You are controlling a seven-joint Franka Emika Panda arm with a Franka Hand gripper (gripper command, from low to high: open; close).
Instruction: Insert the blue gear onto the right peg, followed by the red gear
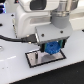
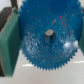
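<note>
Filling most of the wrist view, the blue gear (image 2: 50,37) is seen face-on between the jaws, its toothed rim cut off at the frame's upper edge and along one side. A short dark-grey stub, taken to be the tip of the right peg (image 2: 49,35), is seen in the gear's centre hole; how far the gear sits down the post cannot be told. One green finger pad (image 2: 10,42) is pressed against the gear's rim, and only a sliver of the opposite pad is visible at the far edge, so the jaws are seen pinching the gear across its width.

In the exterior view the gear (image 1: 52,47) is glimpsed as a blue patch just under the gripper (image 1: 52,46), directly above the light plate (image 1: 40,59) with its black border. The peg itself is hidden there by the gear and fingers, and the plate's other post is seen as a dark upright left of the gear. The white table (image 1: 15,67) is seen around the plate. The red gear cannot be found in either view.
</note>
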